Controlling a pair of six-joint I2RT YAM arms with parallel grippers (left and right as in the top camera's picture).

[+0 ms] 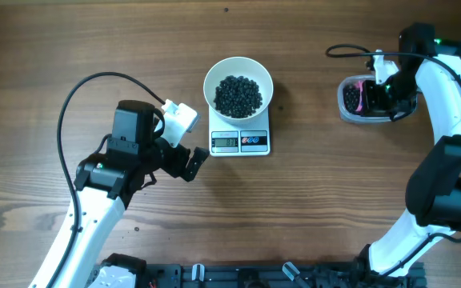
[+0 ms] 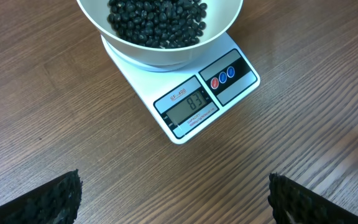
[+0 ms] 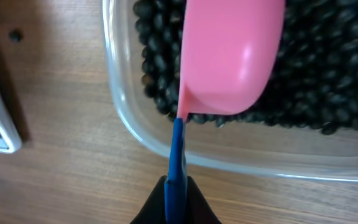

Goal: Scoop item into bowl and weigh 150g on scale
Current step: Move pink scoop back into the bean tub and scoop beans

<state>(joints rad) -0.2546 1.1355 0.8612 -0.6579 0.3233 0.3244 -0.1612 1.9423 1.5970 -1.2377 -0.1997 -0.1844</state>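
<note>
The white bowl (image 1: 211, 80) stands on the scale (image 1: 240, 142) and holds a heap of black beads (image 1: 238, 95). In the left wrist view the scale's display (image 2: 188, 104) reads 83, below the bowl (image 2: 166, 57). My left gripper (image 2: 176, 199) is open over bare wood, just in front and to the left of the scale, with nothing between its fingers. My right gripper (image 3: 176, 202) is shut on the blue handle of a pink scoop (image 3: 229, 56). The scoop's head lies over the black beads (image 3: 328, 81) in the clear tub (image 3: 124, 121).
The clear tub (image 1: 345, 110) sits at the far right of the wooden table, with the right arm (image 1: 446, 120) bent around it. A black cable loops behind the left arm (image 1: 94, 184). A dark rail runs along the table's front edge.
</note>
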